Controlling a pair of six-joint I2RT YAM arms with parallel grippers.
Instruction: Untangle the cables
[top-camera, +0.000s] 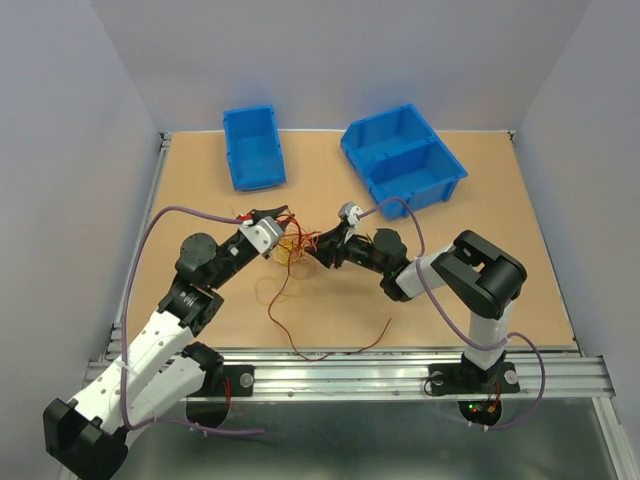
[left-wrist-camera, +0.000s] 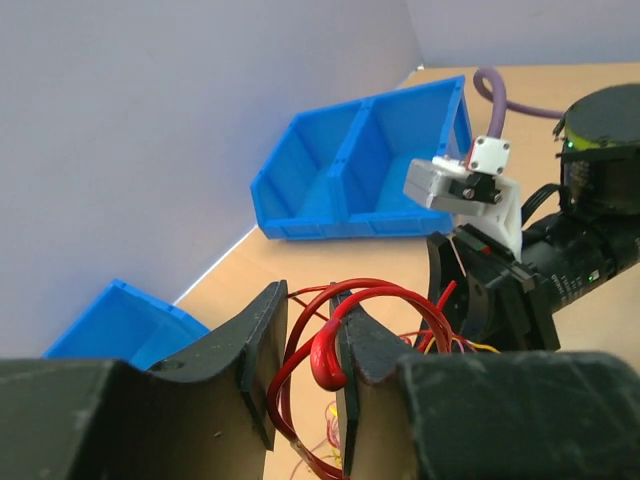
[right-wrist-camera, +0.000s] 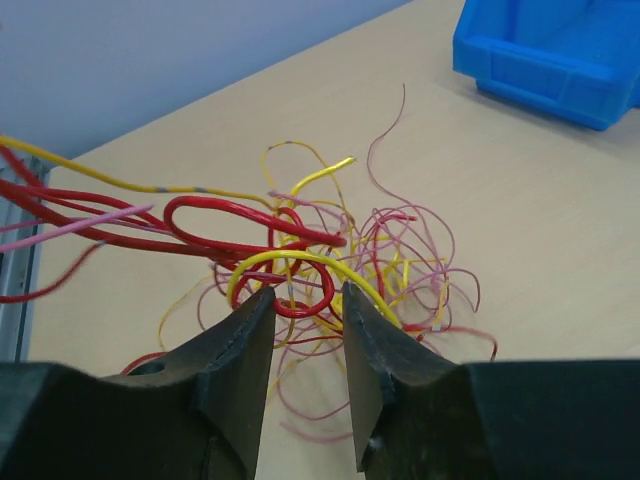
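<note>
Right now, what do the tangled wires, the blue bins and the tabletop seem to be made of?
The wires: probably metal cores under glossy plastic coating; they shine and hold springy curls.
The bins: moulded plastic, smooth even blue with a slight sheen.
The tabletop: matte wood or fibreboard by its flat tan colour; which one is unclear.

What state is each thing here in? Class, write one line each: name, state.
cables, tangled in a heap, some red strands lifted.
left tool, nearly shut, apparently gripping red cables.
right tool, open, straddling a red loop.
small blue bin, upright, nothing visible inside.
divided blue bin, upright, both compartments look empty.
</note>
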